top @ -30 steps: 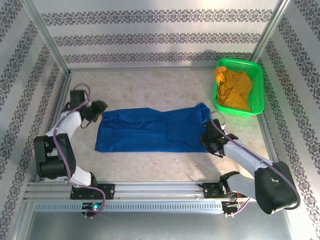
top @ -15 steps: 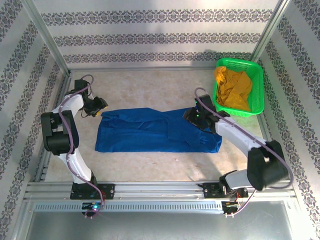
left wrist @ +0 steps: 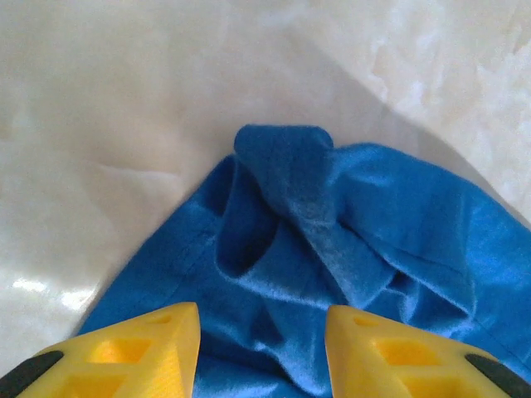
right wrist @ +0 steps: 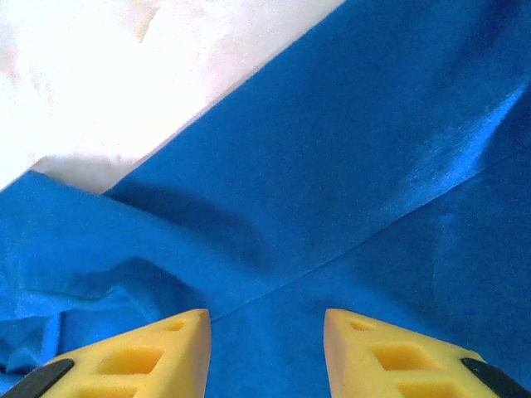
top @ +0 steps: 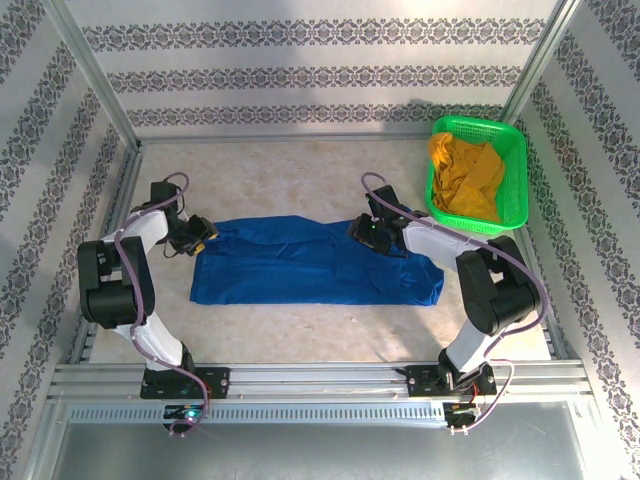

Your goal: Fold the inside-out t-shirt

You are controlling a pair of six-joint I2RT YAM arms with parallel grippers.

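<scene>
- Left gripper [top: 203,238] low at the far-left corner of the royal-blue t-shirt [top: 300,265], yellow fingers [left wrist: 133,352] parted to a middling gap, nothing pinched between them.
- From the left wrist camera: gripper [left wrist: 262,319] just over a rumpled corner of the t-shirt [left wrist: 357,224], a small fold poking up towards the pale marbled table [left wrist: 124,99].
- Lying flat in the middle of the table [top: 300,170], stretched left to right as a long band, a seam line running along its length.
- Narrower at the left end, broader and more bunched at the right, near-right corner reaching towards the right arm.
- Right gripper [top: 363,232] down at the far edge of the shirt, right of its middle, forearm stretched over the cloth.
- From the right wrist camera: gripper [right wrist: 265,319] with yellow fingers [right wrist: 133,361] apart at a moderate width, hovering close above smooth blue fabric [right wrist: 348,166], holding nothing; bare table [right wrist: 124,66] at upper left.
- Green basket [top: 521,165] in the far-right corner, a small gap from the shirt.
- Mustard-yellow garment [top: 468,178] crumpled inside the basket.
</scene>
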